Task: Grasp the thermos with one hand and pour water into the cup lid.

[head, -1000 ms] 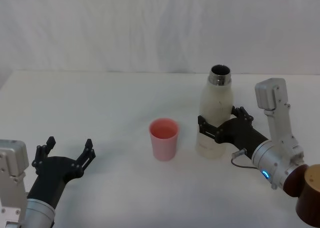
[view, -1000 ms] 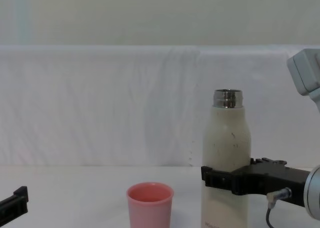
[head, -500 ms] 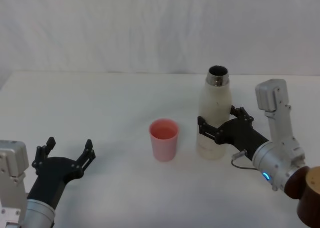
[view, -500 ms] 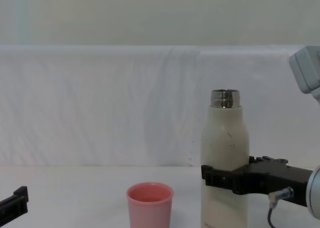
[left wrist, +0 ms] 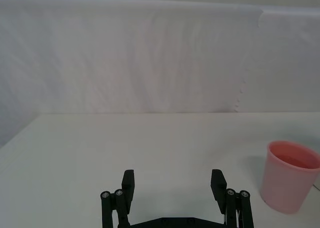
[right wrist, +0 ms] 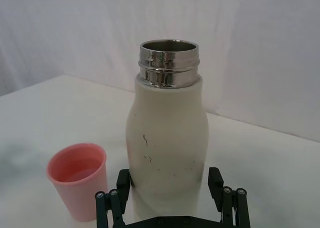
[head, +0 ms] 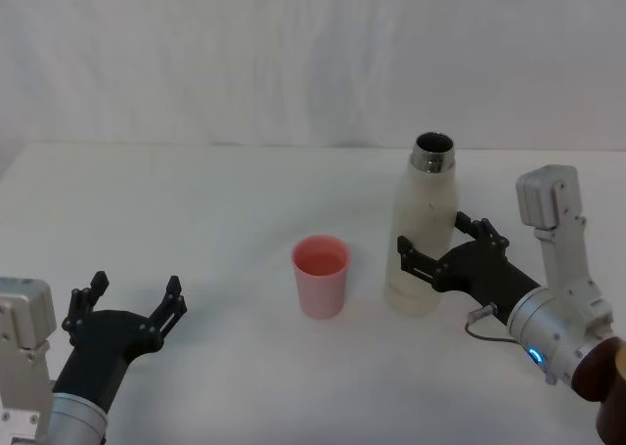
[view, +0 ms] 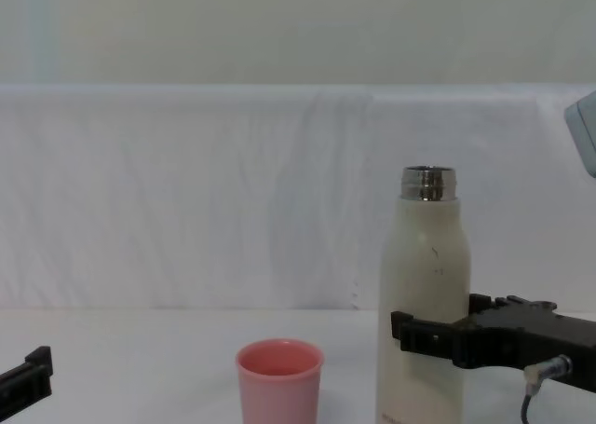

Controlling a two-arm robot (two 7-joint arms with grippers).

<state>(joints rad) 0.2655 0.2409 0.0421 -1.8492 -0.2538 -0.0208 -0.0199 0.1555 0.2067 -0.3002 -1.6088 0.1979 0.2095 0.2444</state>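
Bright, even, diffuse light; soft faint shadows on the white counter (head: 196, 230); slightly soft, washed-out focus throughout.

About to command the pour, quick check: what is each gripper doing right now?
Left gripper: open, holding nothing, parked near the table's front edge.
Right gripper: fingers around the thermos, which stands upright beside the pink cup; open.

The tall cream-white matt-coated thermos (right wrist: 167, 143) had a shiny steel neck and dark scuffs. The small pink cup lid (right wrist: 77, 185) looked like smooth plastic.
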